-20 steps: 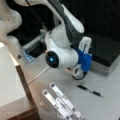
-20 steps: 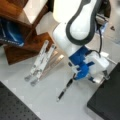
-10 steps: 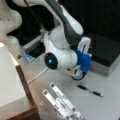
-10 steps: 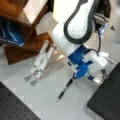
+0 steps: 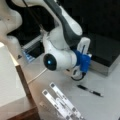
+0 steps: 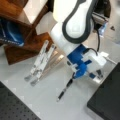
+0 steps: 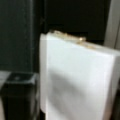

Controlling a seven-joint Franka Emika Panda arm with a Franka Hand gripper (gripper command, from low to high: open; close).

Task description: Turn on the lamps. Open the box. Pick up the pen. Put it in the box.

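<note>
The pen (image 5: 90,91) (image 6: 64,89), slim and black, lies alone on the grey table in both front views. The box (image 5: 108,51) (image 6: 108,100) lies flat with its black lid down. My gripper (image 6: 98,74), on the white hand with a blue mount (image 5: 83,61), hangs low over the table between the pen and the box, touching neither. Nothing shows in it. The lamps (image 5: 62,102) (image 6: 41,62), two long white strips, lie side by side beyond the pen. I cannot tell whether they are lit. The wrist view shows none of these.
A big white block (image 5: 7,75) (image 7: 77,82) on a wooden stand (image 6: 27,47) stands by the strips and fills the wrist view. A thin cable (image 5: 37,76) crosses the table. A black perforated board (image 6: 12,107) lies at a front view's bottom left.
The arm has barely shifted. Pen, box and strips lie where they were.
</note>
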